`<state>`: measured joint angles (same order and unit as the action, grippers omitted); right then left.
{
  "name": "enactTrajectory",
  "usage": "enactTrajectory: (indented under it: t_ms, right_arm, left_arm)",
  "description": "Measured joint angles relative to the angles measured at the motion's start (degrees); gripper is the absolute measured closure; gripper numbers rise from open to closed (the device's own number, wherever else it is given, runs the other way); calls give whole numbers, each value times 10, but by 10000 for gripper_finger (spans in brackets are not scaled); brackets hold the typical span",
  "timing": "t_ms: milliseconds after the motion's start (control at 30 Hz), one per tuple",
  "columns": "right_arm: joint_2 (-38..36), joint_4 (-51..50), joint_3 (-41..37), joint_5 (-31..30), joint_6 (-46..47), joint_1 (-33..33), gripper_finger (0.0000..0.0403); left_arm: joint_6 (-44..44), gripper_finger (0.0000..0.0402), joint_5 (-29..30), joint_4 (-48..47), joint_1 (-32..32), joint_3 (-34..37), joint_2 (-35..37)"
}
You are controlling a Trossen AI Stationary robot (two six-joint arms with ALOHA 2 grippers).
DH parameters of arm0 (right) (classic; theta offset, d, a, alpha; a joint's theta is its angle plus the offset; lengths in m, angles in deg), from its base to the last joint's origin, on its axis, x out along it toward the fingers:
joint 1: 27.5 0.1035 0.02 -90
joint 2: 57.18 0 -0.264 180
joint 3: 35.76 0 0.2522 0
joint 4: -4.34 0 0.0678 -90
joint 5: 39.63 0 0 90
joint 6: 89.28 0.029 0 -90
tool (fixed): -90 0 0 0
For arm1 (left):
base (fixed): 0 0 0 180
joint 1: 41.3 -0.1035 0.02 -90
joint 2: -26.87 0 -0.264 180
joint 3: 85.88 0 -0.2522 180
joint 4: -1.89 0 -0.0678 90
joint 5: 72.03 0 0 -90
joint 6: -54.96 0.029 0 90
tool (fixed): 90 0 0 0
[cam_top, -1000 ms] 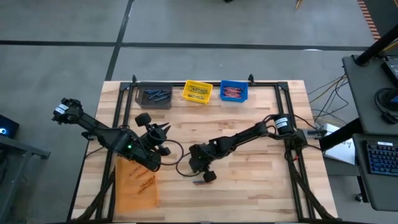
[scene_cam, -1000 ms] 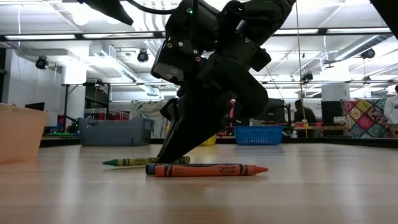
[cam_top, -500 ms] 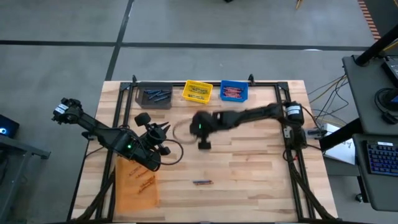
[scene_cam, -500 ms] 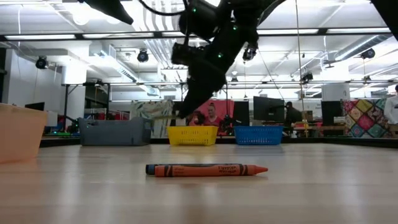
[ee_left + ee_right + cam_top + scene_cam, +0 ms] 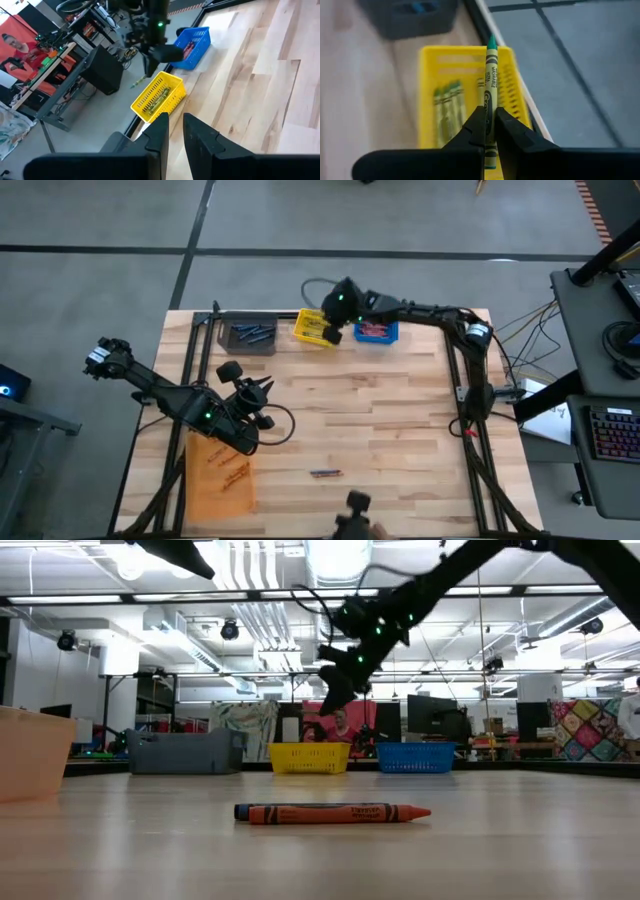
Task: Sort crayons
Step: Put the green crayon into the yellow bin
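Observation:
My right gripper (image 5: 333, 323) is shut on a yellow-green crayon (image 5: 491, 85) in the air over the yellow bin (image 5: 318, 328) at the table's far edge. It also shows in the left wrist view. The yellow bin holds several yellow-green crayons (image 5: 447, 107). An orange crayon (image 5: 333, 813) lies flat on the table near the front edge (image 5: 325, 473). My left gripper (image 5: 262, 390) waits at the table's left middle, its fingers (image 5: 162, 132) a narrow gap apart and empty. My right gripper pinches the crayon between its two fingers near its flat end (image 5: 490, 122). The crayon lies along the fingers and sticks out past their ends, its tip (image 5: 491, 42) pointing away from the gripper. It is lifted clear, above the yellow bin's far rim.
A grey bin (image 5: 250, 337) with blue crayons stands left of the yellow bin, and a blue bin (image 5: 377, 329) with red crayons stands right of it. An orange bin (image 5: 220, 472) with crayons sits at the front left. A dark object (image 5: 355, 508) stands at the near edge.
My right gripper has risen from the table beside the orange crayon with the yellow-green crayon in its hold. It has swung toward the far edge and now stands over the yellow bin. The orange crayon has stayed in place.

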<state>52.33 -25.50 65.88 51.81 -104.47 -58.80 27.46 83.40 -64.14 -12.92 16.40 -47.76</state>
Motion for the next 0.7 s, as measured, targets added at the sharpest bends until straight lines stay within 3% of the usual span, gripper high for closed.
enactTrajectory:
  t_ms: [167, 700]
  right_arm:
    - [37, 53, 4, 46, 70, -44, 390]
    - [74, 42, 30, 50, 55, -45, 387]
  left_arm:
    - [1, 363, 0, 0, 0, 0, 0]
    - [11, 363, 1, 0, -1, 0, 0]
